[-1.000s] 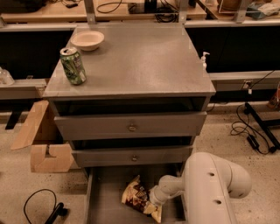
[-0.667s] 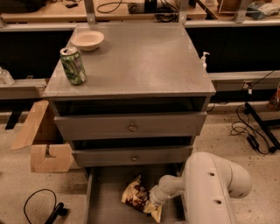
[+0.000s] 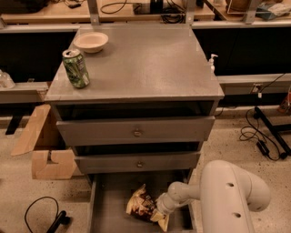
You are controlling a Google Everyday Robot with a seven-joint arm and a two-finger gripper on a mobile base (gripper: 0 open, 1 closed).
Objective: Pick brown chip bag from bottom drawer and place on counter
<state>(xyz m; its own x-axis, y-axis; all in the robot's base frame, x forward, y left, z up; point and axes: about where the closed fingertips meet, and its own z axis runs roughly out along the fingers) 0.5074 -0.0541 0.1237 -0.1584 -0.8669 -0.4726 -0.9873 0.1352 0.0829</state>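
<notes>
Inside bottom drawer (image 3: 113, 193) — chip bag (image 3: 141, 205), jaws touching

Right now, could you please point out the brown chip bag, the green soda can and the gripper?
brown chip bag (image 3: 142, 204): camera view, dark middle.
green soda can (image 3: 76, 69): camera view, its side.
gripper (image 3: 159, 213): camera view, tip at bag's right edge.

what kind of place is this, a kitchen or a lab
Most likely a robotics lab or workshop: loose cables trail across the floor, wired workbenches stand behind, a cardboard box lies beside the cabinet. The pincer sits low in the bottom drawer at the brown chip bag.
</notes>
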